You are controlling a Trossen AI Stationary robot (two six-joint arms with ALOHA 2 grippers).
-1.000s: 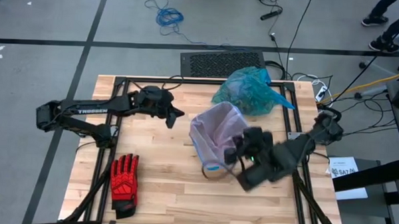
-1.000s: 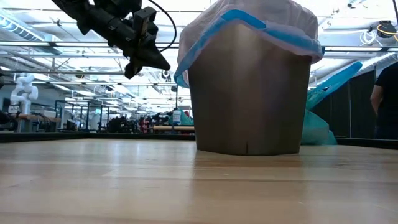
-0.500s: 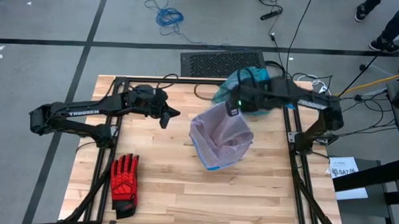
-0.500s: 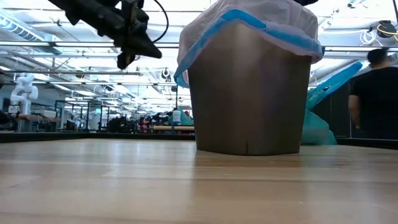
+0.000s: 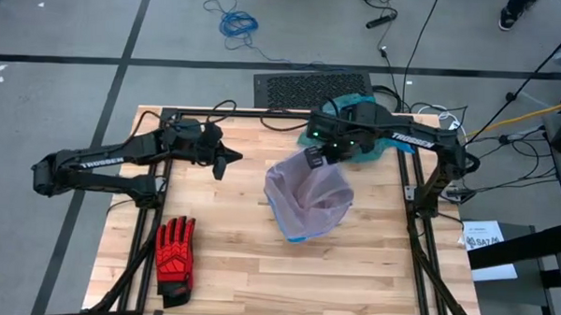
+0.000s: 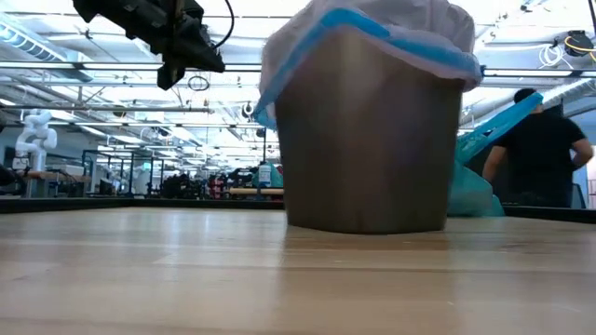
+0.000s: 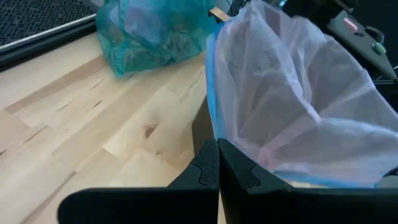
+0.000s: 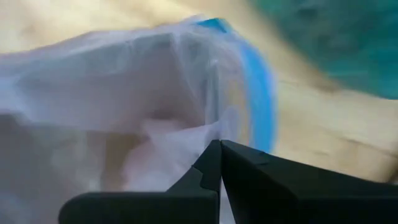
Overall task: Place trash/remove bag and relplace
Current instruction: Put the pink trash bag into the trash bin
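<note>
Lilac bin liner (image 5: 309, 192) mid-tabletop, right gripper (image 5: 312, 159) jaws closed at its far rim, left gripper (image 5: 226, 162) closed, empty, near the far edge.

One translucent teal-green plastic bag (image 5: 357, 123), one pale lilac blue-rimmed liner bag (image 5: 309, 191) in one brown bin (image 6: 365, 140), one red-and-black glove (image 5: 175, 250), two dark robot arms.

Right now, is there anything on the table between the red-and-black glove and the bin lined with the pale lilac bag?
Nothing: the high view shows bare wooden table between the red-and-black glove and the lilac-lined bin.
</note>
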